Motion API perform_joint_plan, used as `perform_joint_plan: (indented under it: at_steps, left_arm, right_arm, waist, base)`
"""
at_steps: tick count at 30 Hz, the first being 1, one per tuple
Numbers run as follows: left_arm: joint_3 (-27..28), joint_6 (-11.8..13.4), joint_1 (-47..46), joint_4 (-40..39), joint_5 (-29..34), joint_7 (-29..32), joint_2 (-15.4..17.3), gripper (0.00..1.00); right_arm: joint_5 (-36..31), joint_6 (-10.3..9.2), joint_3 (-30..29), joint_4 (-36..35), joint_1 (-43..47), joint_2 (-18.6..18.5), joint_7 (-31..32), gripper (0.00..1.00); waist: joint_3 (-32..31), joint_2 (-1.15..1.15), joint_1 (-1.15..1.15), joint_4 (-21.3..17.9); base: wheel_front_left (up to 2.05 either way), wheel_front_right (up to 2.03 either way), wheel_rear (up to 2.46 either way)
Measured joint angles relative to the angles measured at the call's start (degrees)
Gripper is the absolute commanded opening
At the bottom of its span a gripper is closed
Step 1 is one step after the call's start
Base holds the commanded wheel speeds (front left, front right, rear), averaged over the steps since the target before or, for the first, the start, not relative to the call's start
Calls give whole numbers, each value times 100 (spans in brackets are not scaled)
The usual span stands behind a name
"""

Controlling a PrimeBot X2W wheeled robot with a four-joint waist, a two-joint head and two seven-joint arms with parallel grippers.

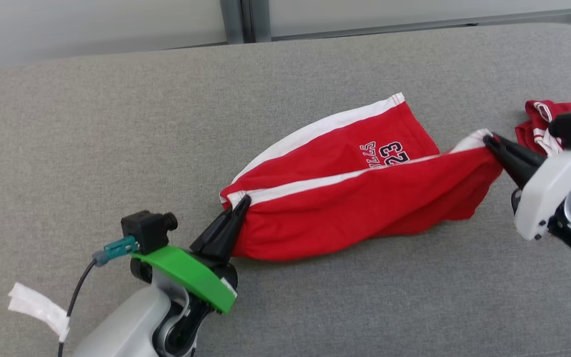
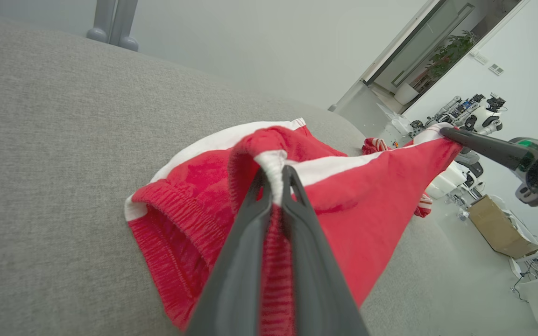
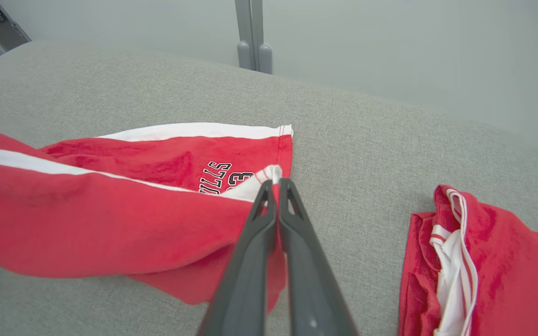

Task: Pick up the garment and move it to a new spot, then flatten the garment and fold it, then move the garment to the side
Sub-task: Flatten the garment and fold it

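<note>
Grey padded surface (image 1: 117,124): woven fabric top, running across the head view from edge to edge. Red shorts (image 1: 355,213) (the garment; white side stripes, a dark-printed 23 with lettering beside it): at the centre of the head view, stretched along a line from 8 o'clock to 2 o'clock. The farther leg lies flat on the surface, and the nearer leg is drawn taut between the two grippers with its lower fold hanging toward the surface. Second red garment (image 3: 484,261): crumpled, white-trimmed, at 4 o'clock in the right wrist view; it rests on the surface apart from the shorts. Left gripper (image 1: 242,202): at 7 o'clock in the head view, its two dark fingers pressed together on the ribbed waistband where the white stripe crosses it. Right gripper (image 1: 488,141): at 3 o'clock, fingers pinched tight on the hem corner of the nearer leg, at its white stripe. Green bracket (image 1: 186,277): mounted on the left wrist, at 7 o'clock. White tape strip (image 1: 37,307): at 8 o'clock, wrapped around the left wrist's black cable, well apart from the shorts.
</note>
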Motion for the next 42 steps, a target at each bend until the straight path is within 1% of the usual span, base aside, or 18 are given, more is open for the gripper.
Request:
perform_joint_plan:
  at_steps: [5, 9, 13, 18, 21, 24, 25, 26, 27, 31, 34, 35, 38, 42]
  left_arm:
    - [103, 58, -537, 791, -53, 23, -466, 0]
    - [244, 103, -887, 1330, -46, 15, -861, 0]
    - [366, 105, -1140, 1745, 57, 12, -1162, 0]
    - [637, 105, -1340, 2014, 213, -4, -1435, 0]
    - [833, 103, -1364, 2138, 323, -5, -1539, 0]
    - [898, 88, -1363, 2214, 388, -5, -1627, 0]
    - [903, 73, -1363, 2236, 416, -5, -1642, 16]
    - [907, 64, -1363, 2263, 455, -5, -1661, 65]
    - [910, 51, -1363, 2292, 463, -5, -1679, 100]
    - [992, 42, -1363, 2303, 590, -11, -1738, 100]
    - [1195, 41, -1355, 2139, 782, -12, -1746, 100]
    - [1291, 31, -1334, 2041, 933, -11, -1748, 100]
    - [1675, 24, -1112, 1617, 1408, -13, -1722, 100]
    - [2403, 23, -574, 999, 2126, -22, -1608, 100]
  right_arm:
    - [-137, 0, 479, 833, -918, -9, -268, 0]
    - [-212, 0, 700, 1469, -1534, -4, -600, 0]
    - [-220, 0, 915, 2049, -2018, 91, -913, 0]
    - [-353, 1, 1182, 2658, -2469, 197, -1290, 0]
    - [-422, 1, 1313, 3015, -2683, 285, -1507, 0]
    - [-512, 2, 1450, 3335, -2880, 404, -1745, 0]
    - [-512, 2, 1462, 3418, -2914, 434, -1806, 0]
    - [-514, 1, 1495, 3517, -2954, 466, -1866, 91]
    - [-509, 2, 1533, 3609, -2993, 494, -1890, 100]
    - [-393, 1, 1695, 3857, -3081, 534, -2051, 100]
    - [-279, 2, 1804, 3920, -3107, 488, -2096, 100]
    - [-224, 1, 1835, 3927, -3105, 467, -2118, 100]
    - [-62, 1, 1904, 3893, -3067, 364, -2119, 100]
    - [413, -1, 1825, 3765, -2801, 248, -2169, 100]
  waist:
    - [243, 0, 0, 81]
    - [437, 0, 0, 220]
    - [654, 0, 0, 374]
    - [895, 0, 0, 579]
    - [1003, 0, 0, 714]
    - [1084, 0, 0, 833]
    - [1099, 0, 0, 859]
    - [1115, 0, 0, 887]
    - [1126, 0, 0, 913]
    - [1107, 0, 0, 941]
    - [1044, 0, 0, 918]
    - [1015, 0, 0, 906]
    - [912, 0, 0, 867]
    - [745, 0, 0, 814]
  base:
    - [0, 0, 0]
    - [0, 0, 0]
    - [0, 0, 0]
    - [0, 0, 0]
    - [0, 0, 0]
    - [0, 0, 0]
    - [0, 0, 0]
    - [0, 0, 0]
    - [0, 0, 0]
    - [0, 0, 0]
    - [0, 0, 0]
    - [0, 0, 0]
    - [0, 0, 0]
    - [0, 0, 0]
